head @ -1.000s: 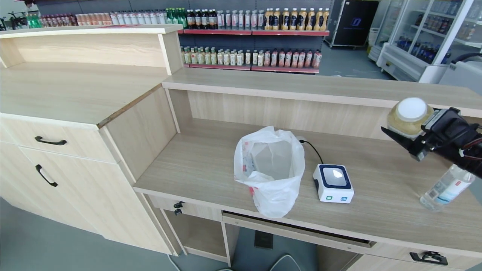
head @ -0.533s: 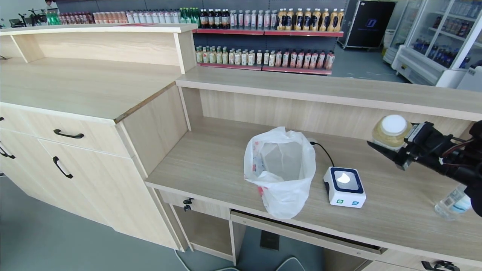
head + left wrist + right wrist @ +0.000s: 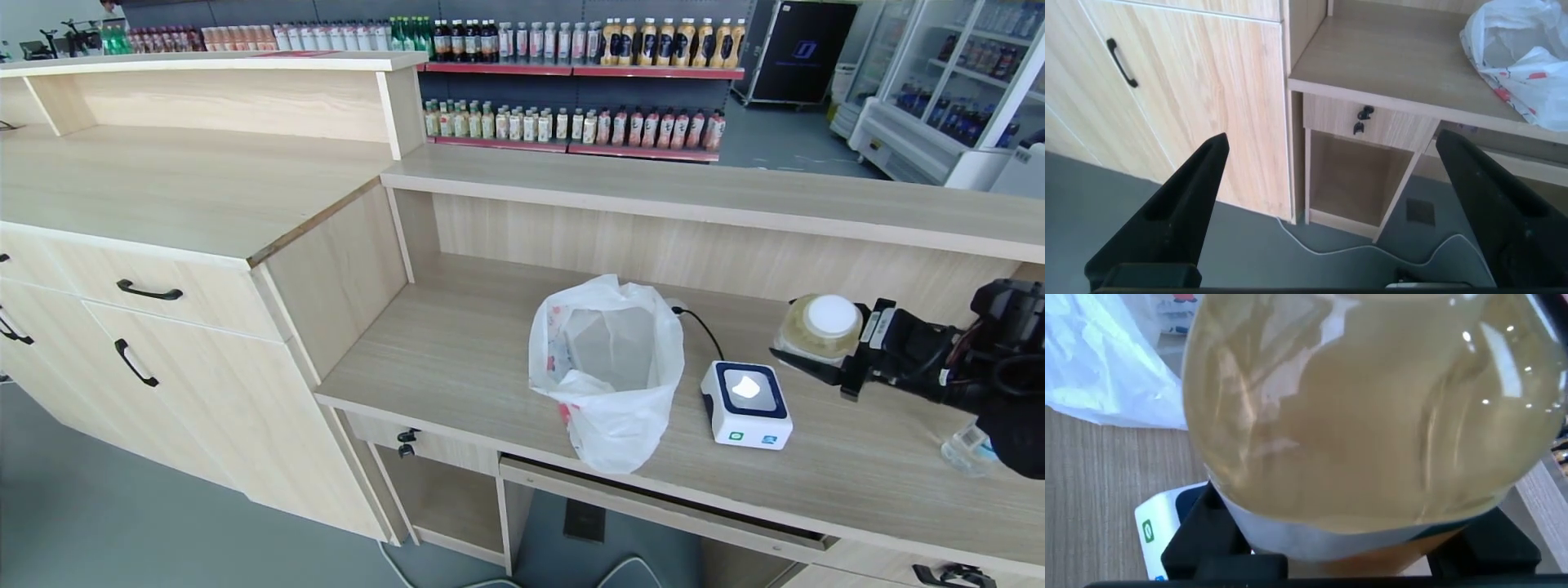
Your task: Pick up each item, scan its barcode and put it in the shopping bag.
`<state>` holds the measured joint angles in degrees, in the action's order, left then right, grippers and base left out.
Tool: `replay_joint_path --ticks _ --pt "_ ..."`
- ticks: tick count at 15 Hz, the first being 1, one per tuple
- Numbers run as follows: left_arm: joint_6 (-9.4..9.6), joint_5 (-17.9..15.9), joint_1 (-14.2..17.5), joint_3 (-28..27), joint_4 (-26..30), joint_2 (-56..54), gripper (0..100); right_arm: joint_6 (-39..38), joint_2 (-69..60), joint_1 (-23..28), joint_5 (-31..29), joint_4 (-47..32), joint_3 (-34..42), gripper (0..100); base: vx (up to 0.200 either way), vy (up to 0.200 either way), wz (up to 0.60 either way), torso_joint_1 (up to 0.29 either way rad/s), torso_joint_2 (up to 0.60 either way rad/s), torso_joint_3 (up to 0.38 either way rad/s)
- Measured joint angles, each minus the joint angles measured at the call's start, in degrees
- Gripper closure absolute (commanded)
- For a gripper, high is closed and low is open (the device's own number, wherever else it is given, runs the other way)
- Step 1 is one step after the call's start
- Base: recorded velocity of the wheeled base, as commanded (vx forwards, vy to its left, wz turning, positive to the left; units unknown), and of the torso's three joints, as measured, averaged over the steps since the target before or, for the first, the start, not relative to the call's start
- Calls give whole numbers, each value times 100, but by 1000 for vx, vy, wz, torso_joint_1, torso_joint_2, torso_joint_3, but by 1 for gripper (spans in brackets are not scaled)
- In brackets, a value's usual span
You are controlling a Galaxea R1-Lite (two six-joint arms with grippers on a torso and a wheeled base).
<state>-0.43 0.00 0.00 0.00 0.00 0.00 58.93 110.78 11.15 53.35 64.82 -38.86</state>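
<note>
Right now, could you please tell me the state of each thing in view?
Bag, open, upright on the counter.
Scanner, window lit.
Yellow bottle, capped, upright, held in the right gripper.
Water bottle, on the counter, partly hidden.
Left gripper, open, empty.
Drawers, shut.

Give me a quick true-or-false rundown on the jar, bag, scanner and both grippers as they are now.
1. The right gripper holds the jar. True.
2. The jar is in the bag. False: it is held outside the bag, just right of the scanner.
3. The bag stands open, left of the scanner. True.
4. The left gripper is shut on a bottle. False: it is open and empty, low beside the counter.
5. A bottle lies on the counter at the far right. True.
</note>
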Motion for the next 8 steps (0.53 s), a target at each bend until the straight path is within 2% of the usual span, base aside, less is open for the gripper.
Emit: replay_joint_path --ticks 8 --pt "0 0 0 0 0 0 0 391 703 6 251 33 -903 100 0 0 0 0 0 0"
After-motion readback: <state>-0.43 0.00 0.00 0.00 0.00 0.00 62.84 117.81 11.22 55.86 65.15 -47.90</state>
